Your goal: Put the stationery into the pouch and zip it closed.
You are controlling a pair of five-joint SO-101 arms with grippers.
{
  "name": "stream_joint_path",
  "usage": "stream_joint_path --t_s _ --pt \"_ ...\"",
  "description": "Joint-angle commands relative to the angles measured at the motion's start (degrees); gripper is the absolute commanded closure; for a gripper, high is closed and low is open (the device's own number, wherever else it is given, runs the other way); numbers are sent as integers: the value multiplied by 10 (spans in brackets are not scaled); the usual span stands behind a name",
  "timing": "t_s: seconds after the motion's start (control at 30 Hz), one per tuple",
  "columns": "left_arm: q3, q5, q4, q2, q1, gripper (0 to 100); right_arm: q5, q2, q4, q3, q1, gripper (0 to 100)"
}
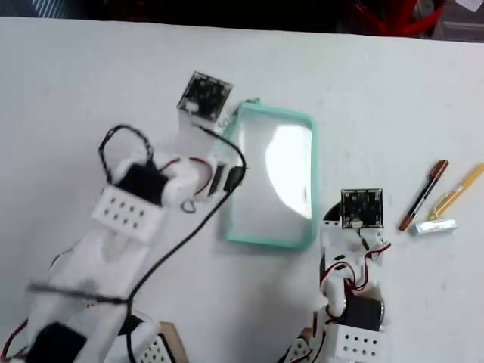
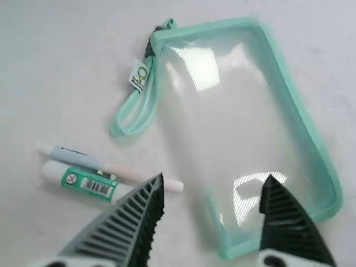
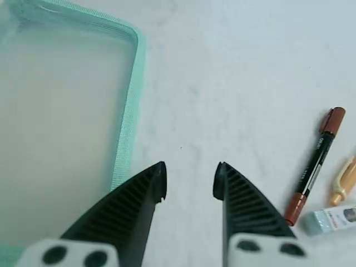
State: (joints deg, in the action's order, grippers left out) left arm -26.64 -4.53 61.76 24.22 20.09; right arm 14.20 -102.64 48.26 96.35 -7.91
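**Mint-Edged Pouch Lying Flat Between Two Open Pincers**

Mint-green fabric is edging the clear pouch (image 1: 265, 197), which is lying flat near the middle of the white counter (image 1: 91, 68). Its loop strap (image 2: 132, 111) is trailing from one corner. Glare is washing over the clear panel, so the state of the zip is hard to make out.

In the high view the left arm's body is covering the counter just left of the pouch. The left pincer (image 2: 214, 192) is hovering over the pouch's edge, its jaws spread wide and holding nothing. One jaw is hiding the end of a white tube with a green label (image 2: 78, 179). It is also crossing part of a white pen (image 2: 72, 154) lying right against the tube.

The right pincer (image 3: 189, 181) is hanging over bare counter just beside the pouch's right edge, jaws partly apart and gripping nothing. A small pale block (image 3: 334, 218) is being cut off by the frame edge there.

The counter is showing plain white throughout. Beyond its far edge a dark strip of room is running across, with red shapes (image 1: 393, 15) too dim to identify. A tan block (image 1: 170, 342) is sitting by the left arm's base, cut off at the picture's edge.

There are two arms, one pouch and five pieces of stationery, all lying outside the pouch. Two are lying on its left. Three are lying well off to its right: a brown marker (image 1: 423, 195), a yellow pen (image 1: 456, 193) and the pale block.
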Motion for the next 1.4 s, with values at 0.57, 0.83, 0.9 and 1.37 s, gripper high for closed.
stream_joint_path --t_s 0.57,0.83,0.9,1.37 --pt "274 -118 -95 -463 -29 687 0 -4 2 5 -5 847" --pt "388 -150 -21 -564 -10 600 0 -4 2 5 -5 847" --pt "416 -150 -6 -590 3 600 0 -4 2 5 -5 847" --pt "766 -151 223 -798 21 600 0 -4 2 5 -5 847"
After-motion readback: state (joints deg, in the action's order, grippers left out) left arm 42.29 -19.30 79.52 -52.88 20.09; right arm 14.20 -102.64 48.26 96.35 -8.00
